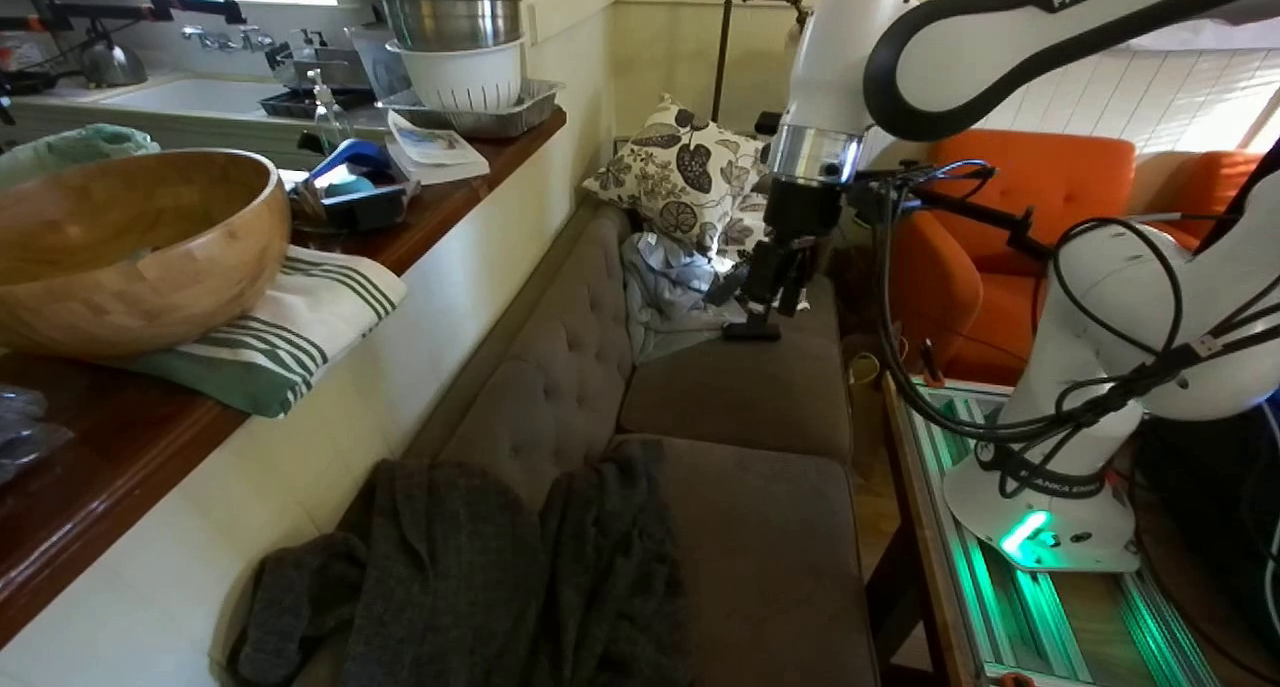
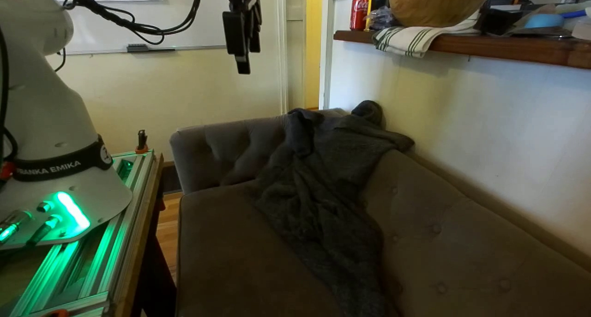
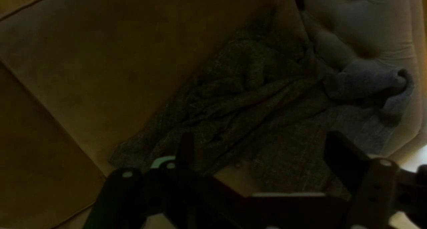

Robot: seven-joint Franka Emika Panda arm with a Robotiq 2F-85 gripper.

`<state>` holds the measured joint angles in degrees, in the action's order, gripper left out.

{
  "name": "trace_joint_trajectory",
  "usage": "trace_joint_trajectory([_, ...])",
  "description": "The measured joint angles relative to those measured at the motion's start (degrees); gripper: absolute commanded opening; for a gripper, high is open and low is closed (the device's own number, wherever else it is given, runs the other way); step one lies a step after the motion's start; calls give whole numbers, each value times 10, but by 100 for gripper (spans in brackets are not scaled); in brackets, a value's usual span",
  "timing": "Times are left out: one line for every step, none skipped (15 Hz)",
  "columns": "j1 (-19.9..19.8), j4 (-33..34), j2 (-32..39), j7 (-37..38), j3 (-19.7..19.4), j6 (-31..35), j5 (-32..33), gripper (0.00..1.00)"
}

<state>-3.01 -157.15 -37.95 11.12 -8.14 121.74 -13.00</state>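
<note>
Our gripper point(image 3: 260, 142) hangs in free air, jaws spread wide, well above the couch point(image 2: 461, 229); we see the cloth point(image 3: 240, 99) draped from the armrest point(image 2: 226, 153) onto the seat point(image 3: 116, 62), which stretches beyond its edge.

The blanket point(image 2: 325, 188) is dark grey, the towel point(image 1: 305, 317) green-striped white.

A dark gray blanket point(image 2: 323, 201) lies rumpled on the tufted sofa point(image 2: 231, 257).

Rounded white arm point(image 1: 1120, 287), black FRANKA EMIKA band point(image 2: 60, 168), dark cables point(image 1: 1120, 397), black tool point(image 3: 262, 144)
</note>
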Motion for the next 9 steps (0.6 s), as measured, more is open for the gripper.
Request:
trace_joint_trajectory([0, 7, 27, 30, 17, 21, -6, 100])
trace_joint_trajectory([1, 19, 53, 55, 35, 35, -12, 100])
trace_joint_trajectory([4, 33, 76, 66, 49, 42, -21, 100])
trace_joint_trajectory([7, 47, 93, 70, 56, 42, -27, 100])
trace_joint_trajectory([9, 58, 104, 73, 59, 42, -28, 100])
trace_joint_trajectory([10, 63, 111, 73, 59, 42, -28, 100])
trace_joint_trajectory([10, 66, 113, 73, 59, 42, -28, 100])
trace_joint_trajectory([9, 66, 113, 73, 58, 42, -28, 100])
trace_joint_trajectory([9, 66, 113, 73, 59, 42, -28, 100])
